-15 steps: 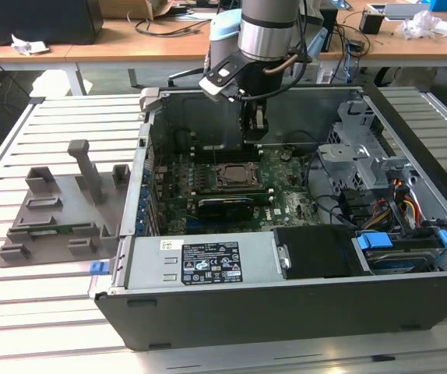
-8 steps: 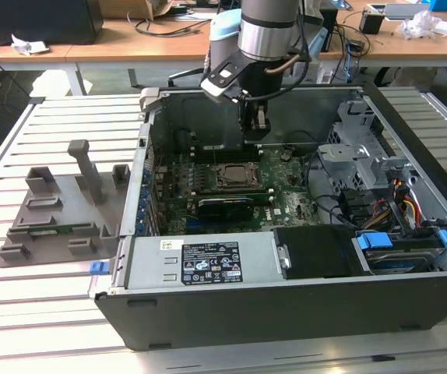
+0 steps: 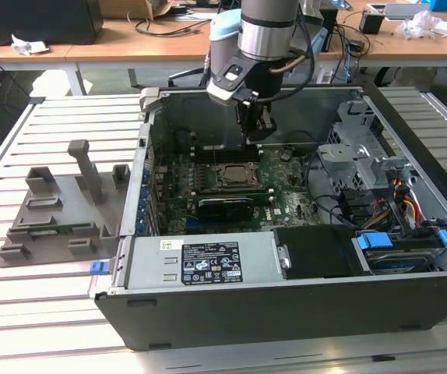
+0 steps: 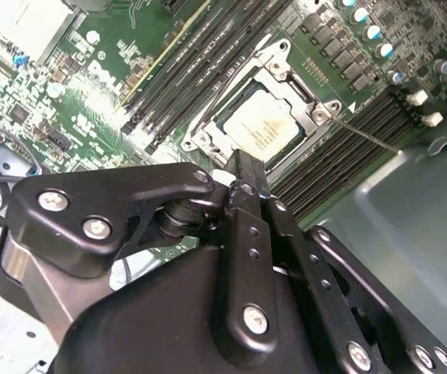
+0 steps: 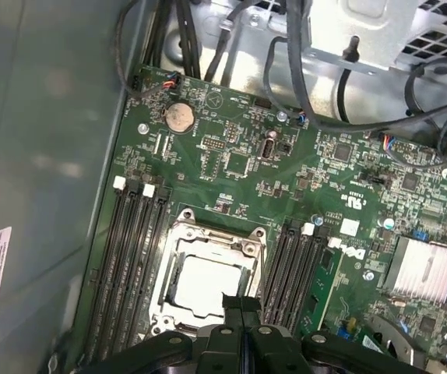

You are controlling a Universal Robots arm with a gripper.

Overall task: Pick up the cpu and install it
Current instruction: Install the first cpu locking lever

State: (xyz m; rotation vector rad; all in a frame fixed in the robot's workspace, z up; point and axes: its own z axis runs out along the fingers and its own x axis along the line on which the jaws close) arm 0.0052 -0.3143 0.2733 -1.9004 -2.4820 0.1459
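The cpu lies flat in the black socket frame on the green motherboard, its silvery top facing up. In the second wrist view the cpu sits inside the metal bracket. My gripper hovers just above the socket's edge, fingers pressed together with nothing between them. In the second wrist view the gripper points at the socket's near side. The exterior view shows the gripper reaching down into the open computer case, behind the cpu.
Memory slots flank the socket on both sides. A finned heat sink and a coin battery sit on the board. A metal drive cage and coloured cables fill the case's right. A grey fixture lies on the slatted table.
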